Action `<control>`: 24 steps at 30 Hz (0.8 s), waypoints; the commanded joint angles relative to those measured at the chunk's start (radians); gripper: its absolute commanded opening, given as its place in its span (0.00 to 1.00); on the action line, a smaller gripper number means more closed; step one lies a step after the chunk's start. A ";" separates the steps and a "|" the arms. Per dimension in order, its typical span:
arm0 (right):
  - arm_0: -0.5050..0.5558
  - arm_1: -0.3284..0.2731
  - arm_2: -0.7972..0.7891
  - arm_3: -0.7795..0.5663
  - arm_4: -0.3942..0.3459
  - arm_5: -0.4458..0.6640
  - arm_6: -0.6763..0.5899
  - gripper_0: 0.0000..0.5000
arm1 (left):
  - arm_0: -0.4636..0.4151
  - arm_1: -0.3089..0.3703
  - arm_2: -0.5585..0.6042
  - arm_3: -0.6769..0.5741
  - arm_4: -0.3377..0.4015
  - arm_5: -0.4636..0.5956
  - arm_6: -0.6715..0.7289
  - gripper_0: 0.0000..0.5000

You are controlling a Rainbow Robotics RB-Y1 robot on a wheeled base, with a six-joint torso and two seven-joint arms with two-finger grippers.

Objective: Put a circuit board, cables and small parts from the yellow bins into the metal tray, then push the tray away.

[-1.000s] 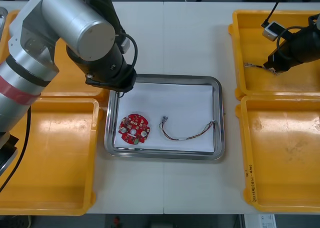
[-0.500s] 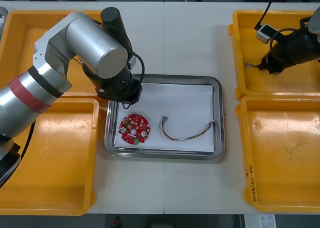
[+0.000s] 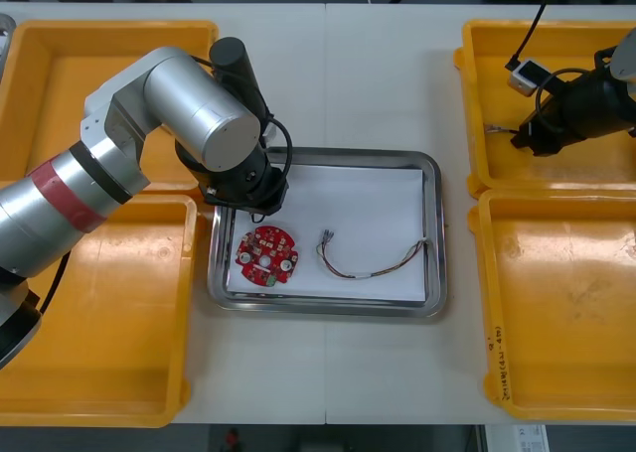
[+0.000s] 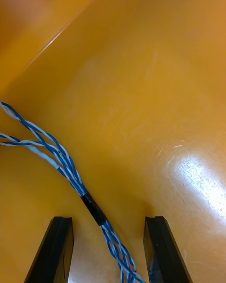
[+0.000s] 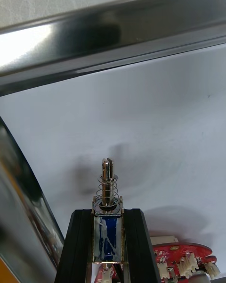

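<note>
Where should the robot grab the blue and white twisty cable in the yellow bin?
At the black band, where strands of the blue and white cable bundle into one. Come straight down: the right gripper hangs over it in the yellow bin, jaws open either side. The left gripper holds a small metal part over the metal tray.

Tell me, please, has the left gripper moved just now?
Yes. The left gripper, holding a small metal part, has moved in over the metal tray's rim, nearer the circuit board.

No legible text; dark marking (image 3: 494, 365) on yellow bin (image 3: 486, 273) rim unreadable.
</note>
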 commanded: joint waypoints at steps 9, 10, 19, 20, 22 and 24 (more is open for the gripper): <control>0.033 0.004 0.021 -0.016 -0.029 -0.031 0.025 0.78 | -0.050 -0.019 -0.012 -0.006 0.017 -0.012 0.024 1.00; 0.033 0.004 0.025 -0.016 -0.032 -0.031 0.025 0.42 | -0.050 -0.019 -0.010 -0.008 0.017 -0.012 0.026 1.00; 0.041 0.004 0.059 -0.016 -0.066 -0.077 0.044 0.00 | -0.050 -0.019 0.011 -0.043 0.020 0.009 0.039 1.00; 0.041 0.001 0.062 -0.016 -0.066 -0.083 0.045 0.00 | -0.050 -0.019 0.025 -0.054 0.020 0.022 0.041 1.00; 0.041 0.001 0.061 -0.016 -0.066 -0.090 0.047 0.00 | -0.050 -0.017 0.050 -0.074 0.020 0.045 0.041 1.00; 0.040 -0.001 0.056 -0.025 -0.064 -0.090 0.048 0.00 | -0.050 -0.016 0.074 -0.094 0.020 0.065 0.039 1.00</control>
